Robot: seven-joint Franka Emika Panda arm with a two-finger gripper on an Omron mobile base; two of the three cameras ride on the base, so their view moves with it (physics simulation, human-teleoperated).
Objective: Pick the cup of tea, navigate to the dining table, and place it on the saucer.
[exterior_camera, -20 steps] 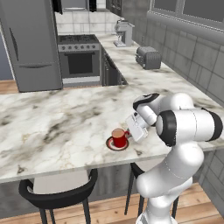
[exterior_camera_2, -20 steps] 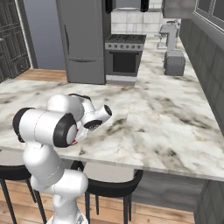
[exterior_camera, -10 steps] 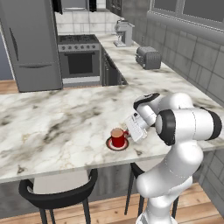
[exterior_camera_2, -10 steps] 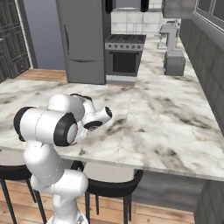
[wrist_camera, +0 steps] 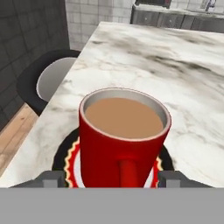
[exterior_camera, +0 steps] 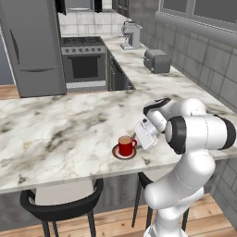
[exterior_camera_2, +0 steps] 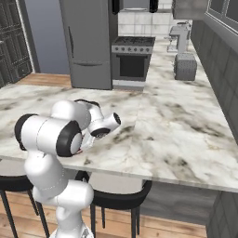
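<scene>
Cup of tea (exterior_camera: 125, 146) sitting upright on saucer (exterior_camera: 124, 154), near front edge of dining table (exterior_camera: 55, 134). Gripper (exterior_camera: 144, 134) just right of cup, fingertips (wrist_camera: 49, 178) standing wide, flanking handle side, gripping nothing. Withdrawing straight back, level, is advisable, avoiding handle.

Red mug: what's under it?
The mug stands on the saucer on the dining table. Its dark rim and red-yellow ring show; the saucer's centre is covered by the mug.
</scene>
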